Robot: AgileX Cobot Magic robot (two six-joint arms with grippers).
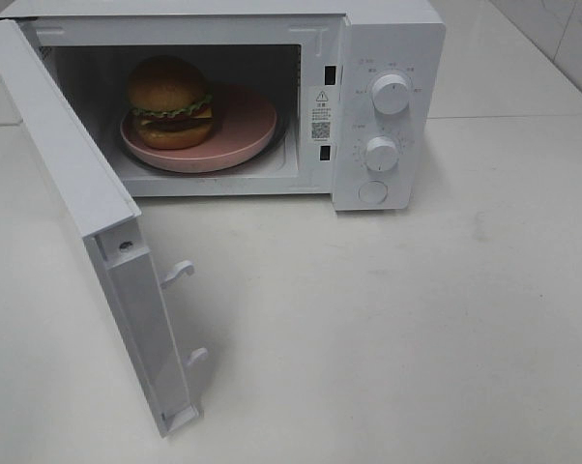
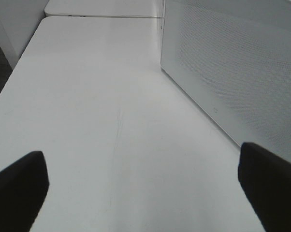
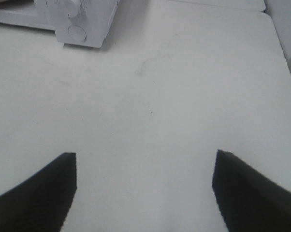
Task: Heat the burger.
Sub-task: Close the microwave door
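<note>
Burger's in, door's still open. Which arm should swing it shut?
Left, probably. The door hangs open on that side, and the left wrist view shows its outer face right beside that arm. The right arm only faces the control panel.

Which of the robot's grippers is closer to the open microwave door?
Left. The left gripper is just beside the outer face of the door; the right gripper is over the table, well back from the microwave's knob panel.

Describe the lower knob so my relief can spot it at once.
Find the white microwave, door open, on the table. Its right-hand panel stacks three round controls. The lower knob is the middle one: below the upper knob, above the flat button.
</note>
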